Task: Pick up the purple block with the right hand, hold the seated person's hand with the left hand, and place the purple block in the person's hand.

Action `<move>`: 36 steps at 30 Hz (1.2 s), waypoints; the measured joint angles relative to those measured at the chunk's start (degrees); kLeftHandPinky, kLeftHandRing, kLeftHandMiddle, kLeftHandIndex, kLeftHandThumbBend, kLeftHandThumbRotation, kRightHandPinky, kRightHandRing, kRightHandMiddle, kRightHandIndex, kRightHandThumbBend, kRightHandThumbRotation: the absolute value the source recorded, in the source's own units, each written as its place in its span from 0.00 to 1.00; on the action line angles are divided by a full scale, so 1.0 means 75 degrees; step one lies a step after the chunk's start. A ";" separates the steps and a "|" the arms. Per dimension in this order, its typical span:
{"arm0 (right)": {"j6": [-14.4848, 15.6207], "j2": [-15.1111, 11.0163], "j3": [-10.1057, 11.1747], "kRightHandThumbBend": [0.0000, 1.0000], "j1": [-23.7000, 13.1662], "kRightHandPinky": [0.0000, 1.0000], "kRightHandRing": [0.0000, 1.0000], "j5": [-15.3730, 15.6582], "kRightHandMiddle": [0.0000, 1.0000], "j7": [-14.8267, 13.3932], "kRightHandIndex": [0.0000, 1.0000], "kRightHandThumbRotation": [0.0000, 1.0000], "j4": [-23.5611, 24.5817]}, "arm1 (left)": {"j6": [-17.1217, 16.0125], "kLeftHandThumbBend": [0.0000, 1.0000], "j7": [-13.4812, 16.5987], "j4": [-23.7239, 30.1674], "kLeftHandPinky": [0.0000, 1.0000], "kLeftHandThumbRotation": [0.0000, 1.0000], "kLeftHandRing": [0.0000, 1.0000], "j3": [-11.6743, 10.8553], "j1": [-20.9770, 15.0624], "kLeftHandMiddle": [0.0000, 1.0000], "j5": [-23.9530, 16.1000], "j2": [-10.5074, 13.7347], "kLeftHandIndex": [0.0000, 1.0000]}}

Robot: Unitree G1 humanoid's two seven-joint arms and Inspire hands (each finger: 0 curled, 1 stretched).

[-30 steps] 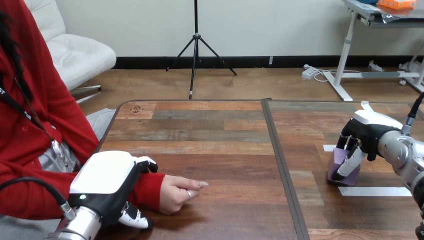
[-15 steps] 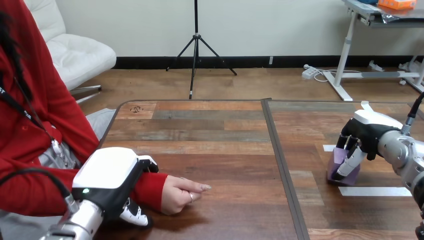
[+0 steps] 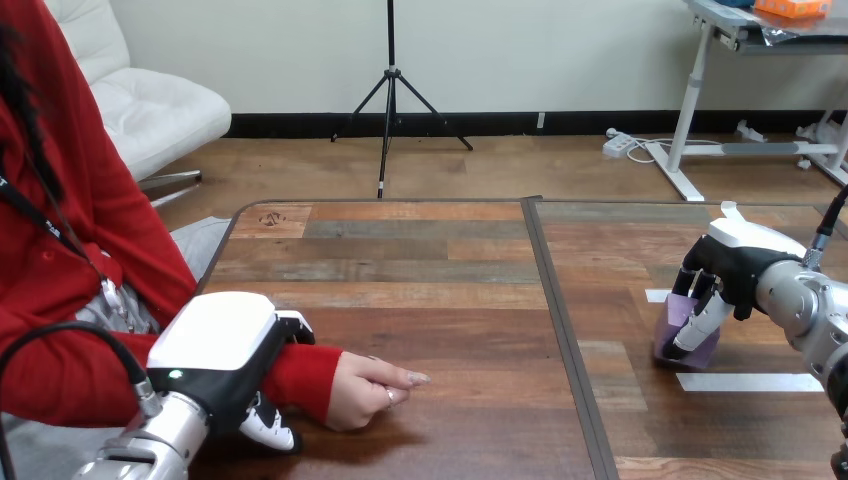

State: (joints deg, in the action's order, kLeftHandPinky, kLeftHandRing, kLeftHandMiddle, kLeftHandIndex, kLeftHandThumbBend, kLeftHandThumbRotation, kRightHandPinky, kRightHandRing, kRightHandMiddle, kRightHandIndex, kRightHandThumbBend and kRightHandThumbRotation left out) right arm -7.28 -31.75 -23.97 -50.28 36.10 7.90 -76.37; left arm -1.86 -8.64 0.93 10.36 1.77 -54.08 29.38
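The purple block (image 3: 676,318) stands on the table at the right, between two strips of white tape. My right hand (image 3: 727,268) is on it from above and the right, its fingers curled down behind the block and its thumb on the front. At the lower left the person's hand (image 3: 368,390) lies palm down on the table, fingers pointing right. My left hand (image 3: 222,352) sits over the person's red-sleeved wrist (image 3: 301,379), with its fingers over the top and its thumb on the near side of the sleeve.
A dark seam (image 3: 560,330) runs front to back between the two tabletops. White tape strips (image 3: 747,382) lie in front of and behind the block. Bare wood stretches between the person's hand and the seam.
The person's hand has slid slightly to the right, and my left hand has moved a little with it. My right hand and the purple block have stayed put.
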 measured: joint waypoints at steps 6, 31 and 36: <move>-0.0001 0.0000 0.0000 0.79 0.0000 0.50 0.57 -0.0013 0.57 0.0000 0.48 0.00 0.0000 | 0.0122 0.91 0.0016 -0.0046 0.56 0.00 0.63 0.0075 -0.0063 0.66 -0.0015 -0.0020 0.64; -0.0040 0.0000 0.0003 0.80 0.0000 0.48 0.55 -0.0031 0.56 -0.0001 0.48 0.00 0.0000 | 0.0282 0.77 0.0531 -0.0655 0.37 0.00 0.45 0.0570 -0.0469 0.49 -0.0068 -0.0030 0.50; -0.0073 0.0000 0.0005 0.80 0.0000 0.48 0.55 -0.0033 0.56 -0.0002 0.48 0.00 0.0000 | 0.0227 0.70 0.0534 -0.0845 0.37 0.00 0.44 0.0651 -0.0565 0.48 -0.0034 -0.0031 0.49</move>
State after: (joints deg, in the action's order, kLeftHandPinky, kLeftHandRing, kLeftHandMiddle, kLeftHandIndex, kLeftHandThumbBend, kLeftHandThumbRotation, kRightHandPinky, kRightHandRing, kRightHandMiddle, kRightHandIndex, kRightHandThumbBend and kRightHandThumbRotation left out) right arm -7.83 -31.75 -23.93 -50.28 35.86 7.88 -76.37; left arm -0.16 -4.63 -5.41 15.25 -2.47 -54.34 29.15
